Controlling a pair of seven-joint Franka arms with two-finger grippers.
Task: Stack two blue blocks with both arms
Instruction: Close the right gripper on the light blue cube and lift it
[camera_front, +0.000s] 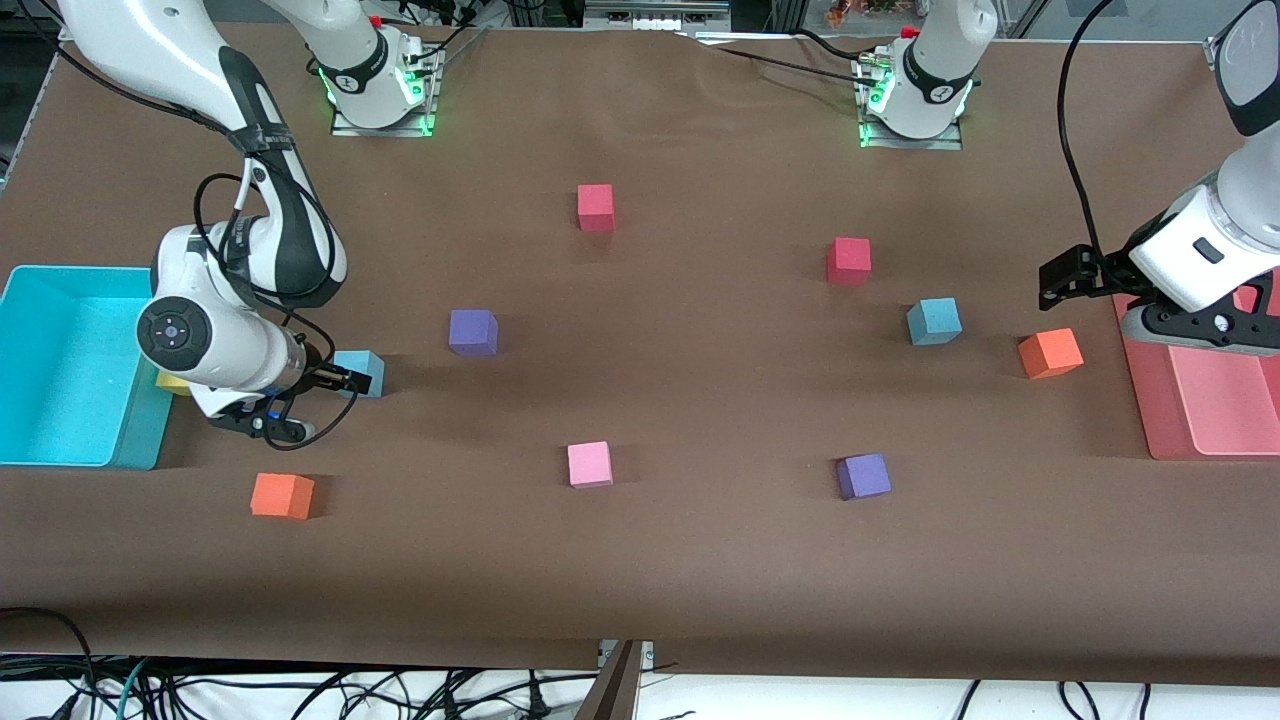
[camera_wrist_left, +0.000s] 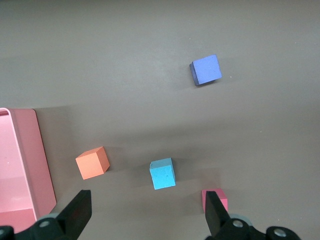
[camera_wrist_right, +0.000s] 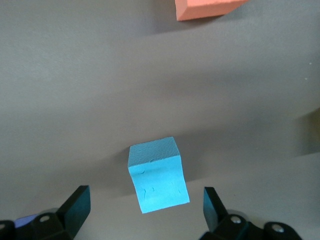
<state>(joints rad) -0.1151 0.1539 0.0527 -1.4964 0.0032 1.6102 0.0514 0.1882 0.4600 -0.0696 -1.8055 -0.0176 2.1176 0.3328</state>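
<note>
Cubes lie scattered on the brown table (camera_front: 700, 560). In the front view the right gripper (camera_front: 345, 380) moves well above one blue block (camera_front: 362, 372), seemingly not touching; the left gripper (camera_front: 1062, 275) hangs near an orange cube (camera_front: 1050, 352), the second blue block (camera_front: 934, 321) nearby.

Left wrist view: fingers (camera_wrist_left: 80, 212) spread, second blue block (camera_wrist_left: 163, 173) ahead between them.

Right wrist view: fingers (camera_wrist_right: 77, 205) spread, blue block (camera_wrist_right: 157, 175) just ahead, unpinched.
</note>
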